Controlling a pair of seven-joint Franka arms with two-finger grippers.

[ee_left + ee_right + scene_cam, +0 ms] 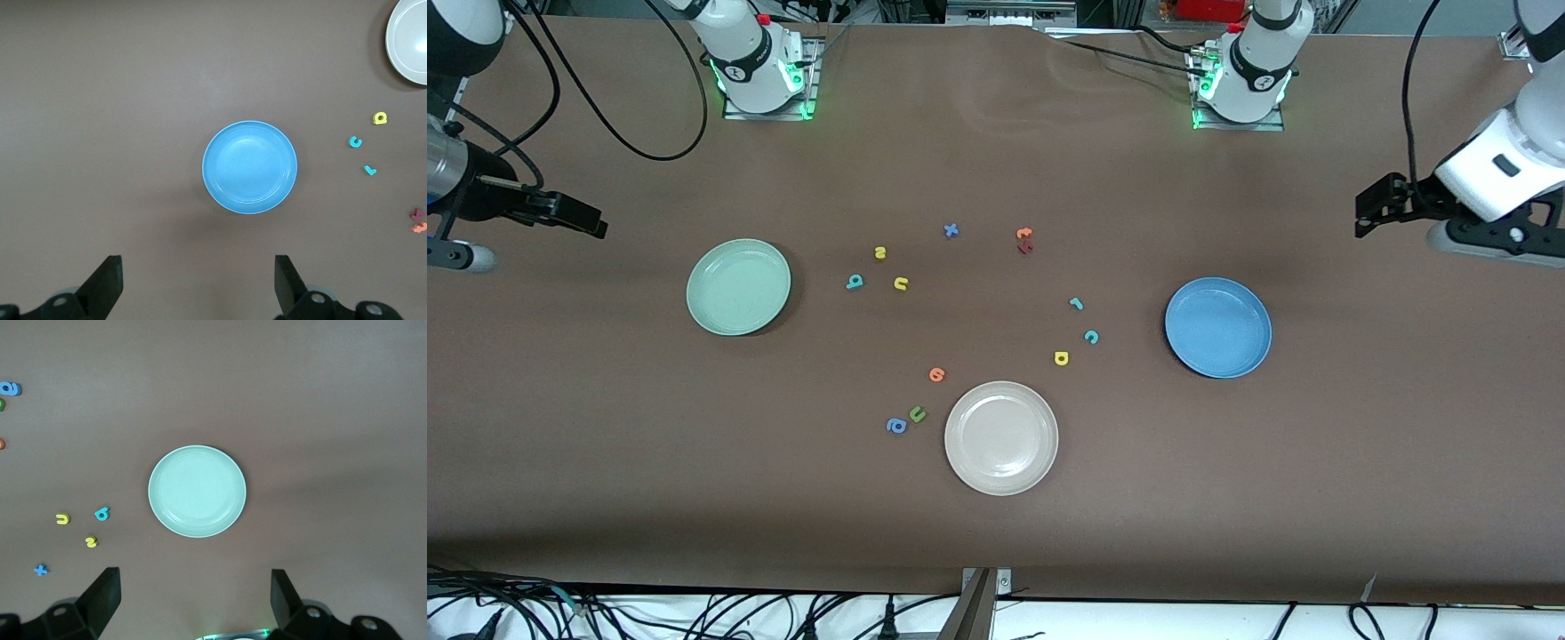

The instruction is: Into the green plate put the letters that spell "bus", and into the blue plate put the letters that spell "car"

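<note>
- Left claw (195, 283): jaws wide, holding nothing, over bare tabletop (1316, 462) at the left arm's end.
- Right claw (193, 600): jaws wide, nothing held, over the right arm's end.
- Teal b (855, 282), yellow u (901, 284), yellow s (879, 252): near green plate (738, 286).
- Teal c (1091, 336), yellow a (1061, 358), teal r (1076, 304): near blue plate (1217, 326).
</note>
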